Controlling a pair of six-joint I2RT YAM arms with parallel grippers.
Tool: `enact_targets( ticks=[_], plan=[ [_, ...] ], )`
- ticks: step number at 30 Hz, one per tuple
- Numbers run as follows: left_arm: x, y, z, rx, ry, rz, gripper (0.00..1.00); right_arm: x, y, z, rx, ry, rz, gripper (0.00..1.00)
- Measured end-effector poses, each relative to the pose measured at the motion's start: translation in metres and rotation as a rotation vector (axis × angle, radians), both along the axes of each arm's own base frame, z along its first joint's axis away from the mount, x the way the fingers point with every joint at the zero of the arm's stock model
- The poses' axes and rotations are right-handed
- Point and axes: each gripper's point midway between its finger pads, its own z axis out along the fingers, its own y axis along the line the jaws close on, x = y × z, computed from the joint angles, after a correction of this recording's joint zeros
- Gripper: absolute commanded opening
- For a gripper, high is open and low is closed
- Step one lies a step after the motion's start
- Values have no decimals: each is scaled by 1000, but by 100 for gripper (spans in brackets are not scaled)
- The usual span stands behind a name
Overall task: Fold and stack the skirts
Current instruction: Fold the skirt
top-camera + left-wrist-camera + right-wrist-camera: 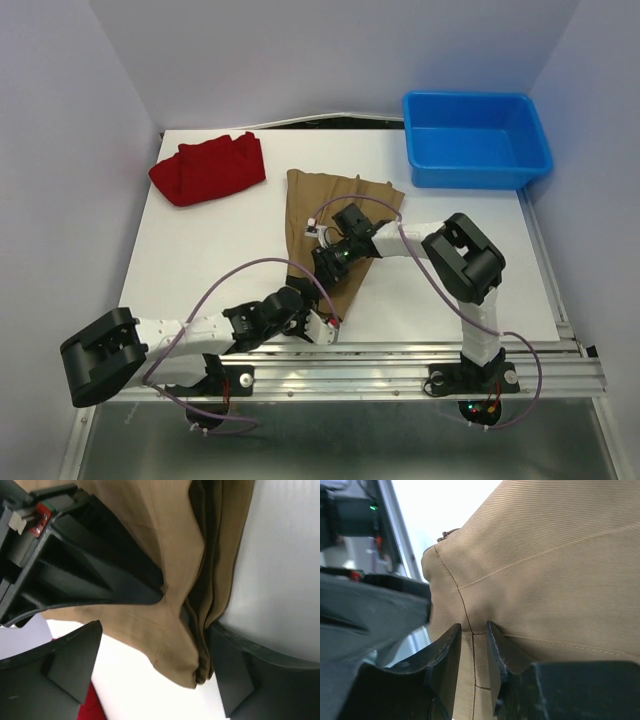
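Now | skirts: one tan skirt (pixel 340 225) | one red skirt (pixel 208 168) | one bin (pixel 475 138)

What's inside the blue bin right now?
The blue bin shows only its bare blue floor. The red skirt and tan skirt lie outside on the table; nothing appears covered inside it.

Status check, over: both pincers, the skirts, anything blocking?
Left pincer open around tan-brown pleated cloth skirt corner. Right pincer part open over its fabric. Deep red cloth skirt lying apart. Nothing blocking.
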Motion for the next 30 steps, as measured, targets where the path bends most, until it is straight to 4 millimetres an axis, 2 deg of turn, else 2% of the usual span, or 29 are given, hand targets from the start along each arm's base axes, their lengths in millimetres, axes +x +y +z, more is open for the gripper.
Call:
enact_targets(
  ticks=[3, 4, 5, 10, 12, 13, 17, 22, 23, 25, 28, 30],
  plan=[
    [-6, -9, -4, -4, 21, -40, 75, 0, -3, -3, 22, 81, -12, 33],
    [-10, -11, -6, -6, 33, -55, 66, 0, -3, -3, 38, 115, -12, 32],
    [-11, -13, -8, -1, 39, -61, 61, 0, -4, -4, 45, 134, -13, 32],
    [-16, -16, -15, -7, 83, -66, 51, 0, -6, -4, 68, 185, -14, 29],
    [-17, -16, -16, -10, 93, -63, 40, 0, -6, -4, 71, 188, -12, 27],
    [-17, -16, -18, -10, 98, -60, 29, 0, -6, -4, 71, 188, -13, 27],
    [-17, -17, -22, 4, 126, -42, 0, 0, -6, -4, 72, 189, -11, 29],
    [-23, -21, -16, 11, 212, -15, 0, -1, -7, -2, 69, 195, -10, 45],
    [-23, -24, -13, 6, 227, -13, 0, 0, -9, -1, 69, 191, -11, 53],
    [-29, -30, -5, -17, 280, -19, 0, 1, -11, 4, 52, 181, -10, 61],
    [-42, -34, 2, -37, 361, -32, 0, 19, -11, 13, 36, 113, -34, 66],
    [-50, -36, 7, -44, 408, -42, 0, 42, -14, 20, 25, 44, -73, 72]
  ],
)
